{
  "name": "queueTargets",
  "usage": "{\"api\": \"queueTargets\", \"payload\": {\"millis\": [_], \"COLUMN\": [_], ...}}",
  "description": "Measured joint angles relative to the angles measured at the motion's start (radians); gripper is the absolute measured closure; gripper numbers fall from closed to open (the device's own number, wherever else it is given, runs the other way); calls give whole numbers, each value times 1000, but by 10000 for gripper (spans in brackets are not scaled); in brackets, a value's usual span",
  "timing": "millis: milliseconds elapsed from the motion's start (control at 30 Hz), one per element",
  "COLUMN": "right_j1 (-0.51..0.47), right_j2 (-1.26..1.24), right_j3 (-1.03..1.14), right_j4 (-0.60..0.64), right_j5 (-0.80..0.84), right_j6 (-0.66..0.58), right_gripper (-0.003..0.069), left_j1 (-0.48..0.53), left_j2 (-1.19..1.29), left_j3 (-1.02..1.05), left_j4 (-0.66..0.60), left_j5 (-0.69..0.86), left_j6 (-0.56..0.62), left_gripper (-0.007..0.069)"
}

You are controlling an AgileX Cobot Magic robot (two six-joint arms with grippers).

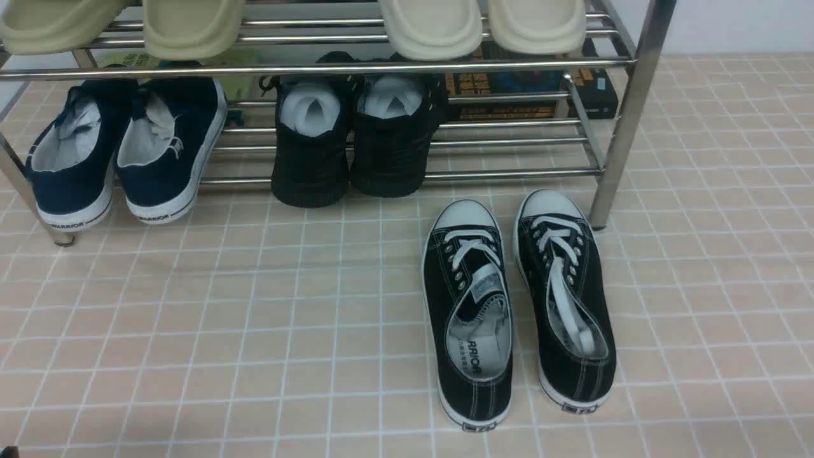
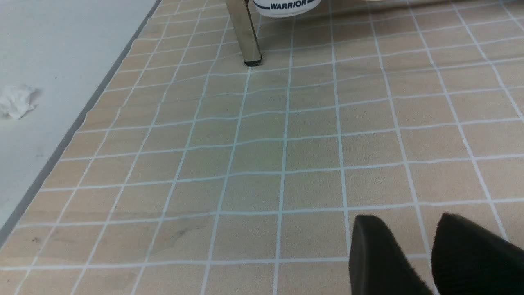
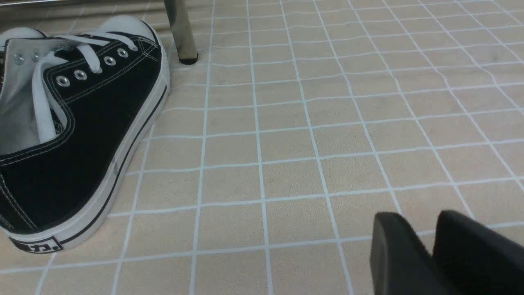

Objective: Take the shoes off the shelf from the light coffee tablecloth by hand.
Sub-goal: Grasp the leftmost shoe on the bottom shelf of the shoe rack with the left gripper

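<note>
While the navy shoes (image 1: 194, 137) are sitting on the rack (image 1: 620, 137) beyond both jaws, their removal is awaiting. Left gripper (image 2: 408, 223) and right gripper (image 3: 415, 219) are gaping partway, gripping nothing.

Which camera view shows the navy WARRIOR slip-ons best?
The front view: it shows both navy slip-ons whole enough to see their linings, soles and heel lettering. The left wrist view catches only one white heel with its WARRIOR lettering; the right wrist view shows neither.
</note>
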Motion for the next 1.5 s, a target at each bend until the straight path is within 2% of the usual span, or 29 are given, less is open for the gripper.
{"api": "queueTargets", "payload": {"millis": [1500], "right_j1": [0], "right_j2": [0], "right_j3": [0], "right_j4": [0], "right_j5": [0], "right_j6": [-2], "right_gripper": [448], "left_j1": [0], "left_j2": [0], "left_j3": [0], "left_j4": [0], "left_j5": [0], "left_j6": [0], "left_gripper": [384]}}
